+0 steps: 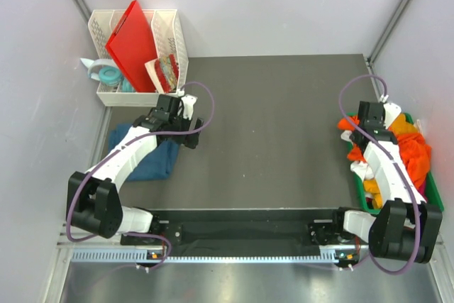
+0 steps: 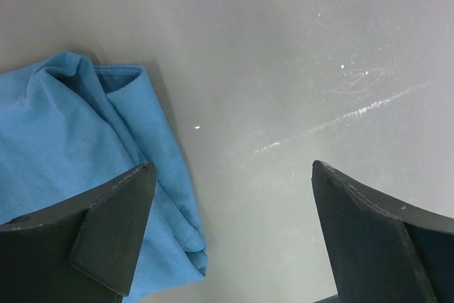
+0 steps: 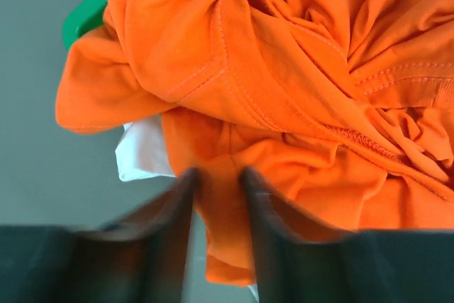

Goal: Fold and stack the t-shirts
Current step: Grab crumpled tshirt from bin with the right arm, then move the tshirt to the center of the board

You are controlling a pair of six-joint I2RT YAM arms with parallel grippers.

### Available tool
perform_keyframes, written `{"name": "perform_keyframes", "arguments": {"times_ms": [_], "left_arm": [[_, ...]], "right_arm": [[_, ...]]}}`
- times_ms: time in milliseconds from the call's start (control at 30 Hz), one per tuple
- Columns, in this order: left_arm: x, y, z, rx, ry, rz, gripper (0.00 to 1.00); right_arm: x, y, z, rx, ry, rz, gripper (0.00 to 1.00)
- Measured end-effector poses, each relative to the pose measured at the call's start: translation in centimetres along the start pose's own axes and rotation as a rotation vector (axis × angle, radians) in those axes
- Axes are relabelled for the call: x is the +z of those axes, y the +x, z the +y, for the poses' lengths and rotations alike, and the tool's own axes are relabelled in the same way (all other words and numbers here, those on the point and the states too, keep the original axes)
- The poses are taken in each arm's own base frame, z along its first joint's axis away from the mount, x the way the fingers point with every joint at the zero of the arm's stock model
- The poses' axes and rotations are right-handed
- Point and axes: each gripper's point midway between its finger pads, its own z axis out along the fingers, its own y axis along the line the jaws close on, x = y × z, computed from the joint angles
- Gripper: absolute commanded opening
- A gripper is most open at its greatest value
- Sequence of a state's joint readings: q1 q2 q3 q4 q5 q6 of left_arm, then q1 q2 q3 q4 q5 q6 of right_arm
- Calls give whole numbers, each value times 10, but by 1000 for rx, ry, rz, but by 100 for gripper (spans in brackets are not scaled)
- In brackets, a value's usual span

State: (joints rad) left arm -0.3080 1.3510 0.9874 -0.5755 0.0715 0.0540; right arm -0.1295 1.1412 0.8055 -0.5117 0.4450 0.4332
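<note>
The dark grey counter (image 1: 284, 133) is scuffed and sits between pale walls. Just in front of the white basket (image 1: 138, 47), the teal-blue t-shirt (image 2: 64, 147) lies loosely folded beneath the left claw (image 2: 227, 228), whose fingers are spread wide. Far across from the basket, the right claw (image 3: 216, 196) has blurred fingers on either side of an orange t-shirt (image 3: 284, 69) fold. I cannot tell whether they are clamped on it.

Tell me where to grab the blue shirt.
Probably the bunched edge of the blue shirt that faces mid-table, coming from above. That edge is folded thick and lies beside bare table, and the open left gripper straddles it.
</note>
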Motion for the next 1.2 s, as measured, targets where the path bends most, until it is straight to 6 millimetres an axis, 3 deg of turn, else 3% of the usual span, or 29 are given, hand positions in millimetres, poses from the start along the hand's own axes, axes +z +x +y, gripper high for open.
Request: {"name": "perform_keyframes", "arguments": {"times_ms": [100, 300, 400, 500, 600, 667, 700, 800, 900, 1067, 1200], "left_arm": [[0, 0, 0, 0, -1, 0, 95], [0, 0, 0, 0, -1, 0, 95], [0, 0, 0, -1, -1, 0, 95], [0, 0, 0, -4, 0, 0, 95], [-1, -3, 0, -6, 0, -5, 95], [-3, -6, 0, -7, -1, -14, 95], [-3, -8, 0, -6, -1, -17, 94], [-3, -9, 0, -6, -1, -20, 95], [-4, -9, 0, -5, -3, -20, 95], [-12, -14, 3, -6, -24, -49, 95], [-21, -19, 10, -17, -70, -83, 96]], "right_arm": [[1, 2, 1, 13, -3, 1, 0], [-7, -2, 4, 12, -24, -27, 0], [-34, -19, 27, -31, -103, -103, 0], [-92, -62, 84, -80, -290, -223, 0], [-175, -117, 148, -78, -514, -362, 0], [-232, -136, 187, -79, -676, -421, 0], [-249, -137, 202, -91, -730, -430, 0], [-299, -119, 247, -167, -886, -424, 0], [-324, -75, 291, -280, -994, -369, 0], [-333, 27, 349, -488, -1088, -234, 0], [-321, 95, 363, -583, -1118, -124, 0]]}}
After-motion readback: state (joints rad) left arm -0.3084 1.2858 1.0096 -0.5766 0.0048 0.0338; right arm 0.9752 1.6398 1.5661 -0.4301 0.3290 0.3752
